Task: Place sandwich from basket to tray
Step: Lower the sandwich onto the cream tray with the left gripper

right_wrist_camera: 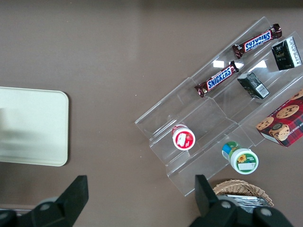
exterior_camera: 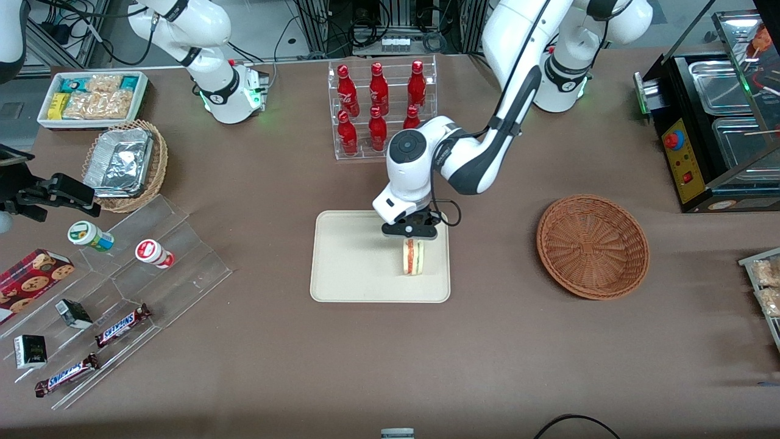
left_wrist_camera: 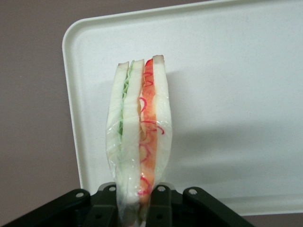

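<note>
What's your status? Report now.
Gripper shut on sandwich, over tray. Basket empty. Nothing in the way.

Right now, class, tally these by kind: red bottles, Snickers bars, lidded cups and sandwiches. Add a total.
Red bottles: 6
Snickers bars: 2
Lidded cups: 2
Sandwiches: 1, the sandwich gripped by the hand over the tray
Total: 11
</note>
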You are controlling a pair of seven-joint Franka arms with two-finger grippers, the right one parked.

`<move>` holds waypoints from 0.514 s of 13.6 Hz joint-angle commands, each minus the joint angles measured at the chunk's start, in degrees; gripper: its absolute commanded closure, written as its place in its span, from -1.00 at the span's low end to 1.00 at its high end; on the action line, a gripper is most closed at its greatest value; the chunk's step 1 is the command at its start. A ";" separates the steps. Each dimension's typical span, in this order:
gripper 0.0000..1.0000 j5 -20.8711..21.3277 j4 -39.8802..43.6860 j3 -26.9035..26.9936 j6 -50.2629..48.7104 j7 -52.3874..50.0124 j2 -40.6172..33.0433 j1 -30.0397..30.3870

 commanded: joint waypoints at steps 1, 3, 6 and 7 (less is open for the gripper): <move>0.96 2.11 1.72 0.84 1.67 -1.59 2.25 -1.00; 0.95 2.11 1.54 0.84 1.67 -1.59 2.35 -1.00; 0.88 2.11 1.45 0.84 1.67 -1.59 2.70 -1.00; 0.87 2.11 1.45 0.84 1.67 -2.03 2.96 -1.00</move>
